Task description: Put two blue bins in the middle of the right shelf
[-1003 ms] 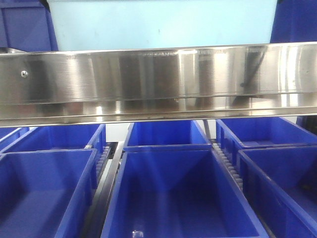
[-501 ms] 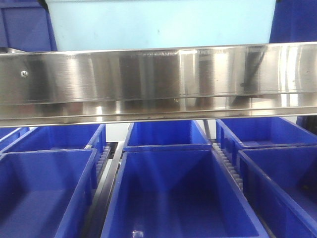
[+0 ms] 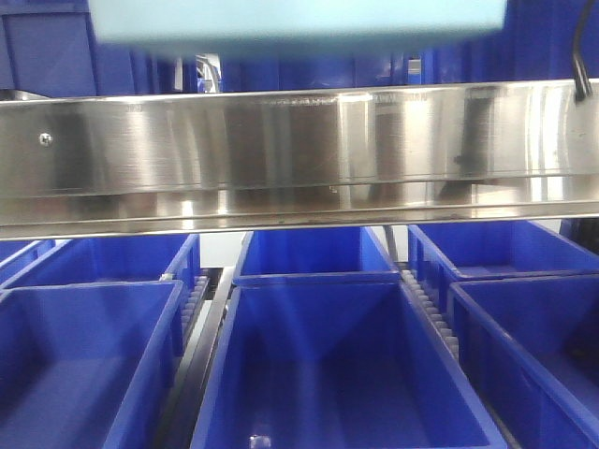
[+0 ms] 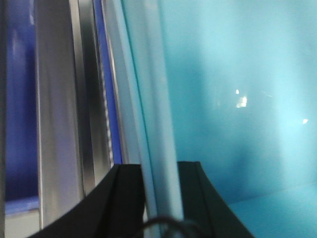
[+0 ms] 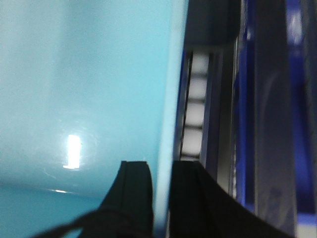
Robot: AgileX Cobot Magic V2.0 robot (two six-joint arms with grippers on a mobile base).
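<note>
A pale cyan-blue bin hangs above the steel shelf rail, with only its underside showing at the top of the front view. My left gripper is shut on the bin's left wall and rim; the bin's inside fills that view. My right gripper is shut on the bin's right wall and rim, with the bin's inside to its left. Only one pale bin can be made out; a second is not in view.
Several dark royal-blue bins stand in rows on the shelf below the rail, and more stand behind the lifted bin. A black cable hangs at the top right. Steel shelf posts run beside the bin.
The pale bin has risen off the shelf: before, its front wall filled the space above the rail; now only its bottom shows, and dark blue bins appear behind it.
</note>
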